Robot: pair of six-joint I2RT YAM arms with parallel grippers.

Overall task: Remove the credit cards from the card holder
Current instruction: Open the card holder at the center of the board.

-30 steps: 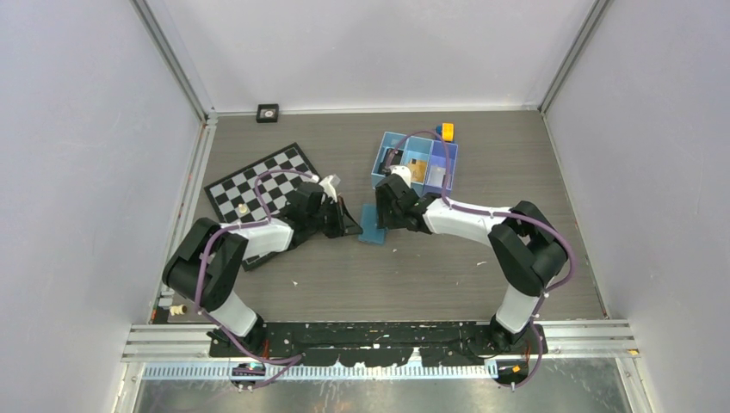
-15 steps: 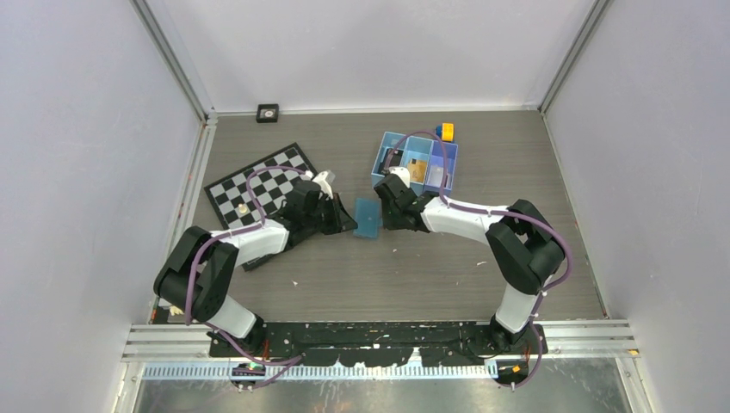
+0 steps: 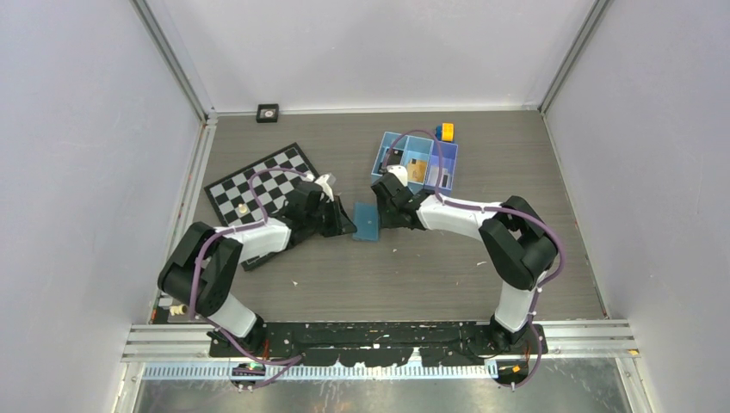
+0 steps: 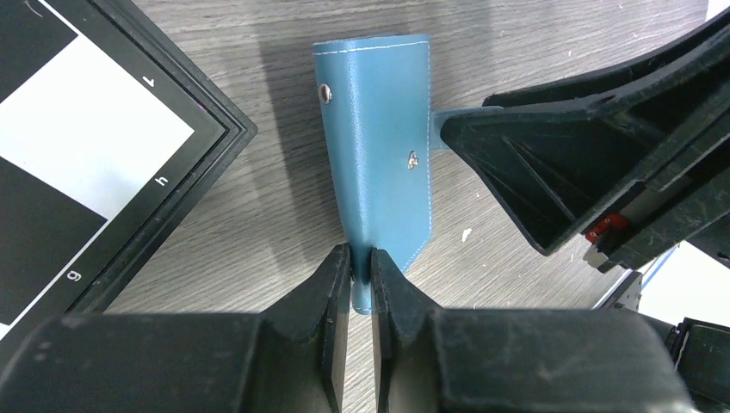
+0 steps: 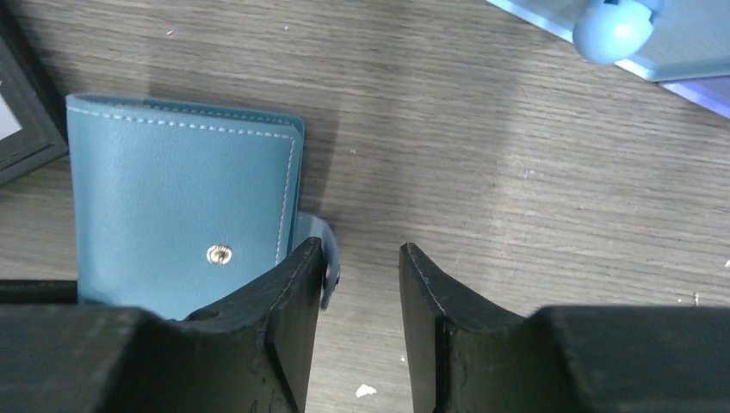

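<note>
Top view: the jaws of the left gripper (image 3: 346, 225) meet the card holder (image 3: 368, 221) at its 8 o'clock edge, while those of the right gripper (image 3: 383, 217) stand at its 2 o'clock edge. The holder is held folded just above the worktop (image 3: 413, 267) between the two arms. The chessboard (image 3: 258, 185) is at its 9 o'clock and the blue compartment tray (image 3: 415, 160) at its 1 o'clock. A second ago the right gripper covered part of the holder. The holder has since moved slightly toward the left arm and now shows whole.

Left wrist view: the jaws are pinched nearly closed on the holder's near corner. Its snap flap faces up, unfastened.

Right wrist view: the jaws stand apart over bare worktop, and the 9 o'clock finger touches the flap's edge.

Assessment: no card is showing at the holder. With the left side anchored, lifting the flap appears to be the step in hand.
</note>
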